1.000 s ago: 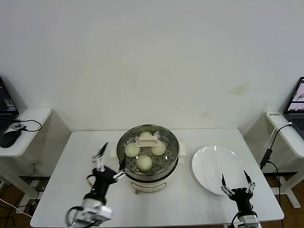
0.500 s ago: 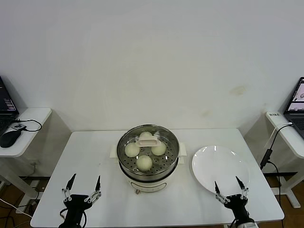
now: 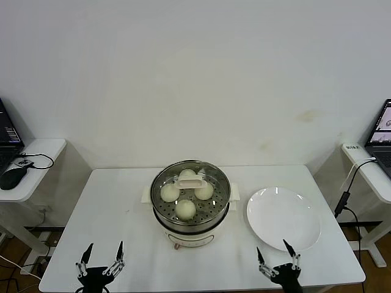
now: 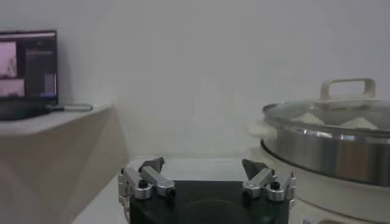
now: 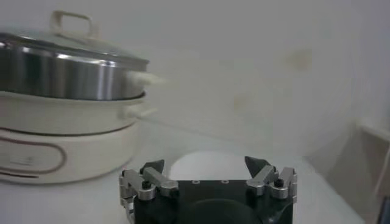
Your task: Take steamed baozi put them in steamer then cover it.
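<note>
Steamer (image 3: 190, 204): four steamed baozi (image 3: 186, 209) inside, cover (image 3: 190, 183) seated. Left claw (image 3: 100, 267) and right claw (image 3: 278, 264): wide open, empty, raised above counter (image 3: 110, 207) front edge. Best kept clear of plate (image 3: 283, 217).

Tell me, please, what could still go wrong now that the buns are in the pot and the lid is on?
Little, I think. The lid covers the pot with four buns inside. Both tools, left and right, are open and empty at the near table edge. A forward move of the right tool might push the empty plate, which lies just ahead.
</note>
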{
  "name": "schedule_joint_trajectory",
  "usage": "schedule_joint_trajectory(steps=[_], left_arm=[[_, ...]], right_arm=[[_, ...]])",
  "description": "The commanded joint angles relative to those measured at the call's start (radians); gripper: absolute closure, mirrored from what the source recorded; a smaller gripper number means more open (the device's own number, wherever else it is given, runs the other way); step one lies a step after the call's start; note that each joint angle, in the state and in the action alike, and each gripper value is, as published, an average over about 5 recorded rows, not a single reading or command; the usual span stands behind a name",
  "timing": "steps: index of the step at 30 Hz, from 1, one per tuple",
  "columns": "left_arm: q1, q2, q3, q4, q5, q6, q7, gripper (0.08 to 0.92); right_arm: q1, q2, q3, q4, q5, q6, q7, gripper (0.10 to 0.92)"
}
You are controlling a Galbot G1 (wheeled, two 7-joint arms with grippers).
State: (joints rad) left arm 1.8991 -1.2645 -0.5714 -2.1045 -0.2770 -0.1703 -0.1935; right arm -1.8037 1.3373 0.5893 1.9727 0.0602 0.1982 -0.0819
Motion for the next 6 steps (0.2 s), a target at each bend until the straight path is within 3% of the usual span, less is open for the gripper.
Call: schedule_joint_trajectory(steps=[1,6], left_arm=[[0.031,-0.001,-0.004,0.020,-0.035,-0.018,0.026,0.177],[0.031,0.002,-0.007,0.020,-0.030,-0.014,0.029,0.177]], right_arm=[[-0.045,0.000,-0.072,0.044,-0.014,-0.020,0.017,0.203],[-0.045,0.001,-0.073,0.043,-0.026,-0.019,0.020,0.203]])
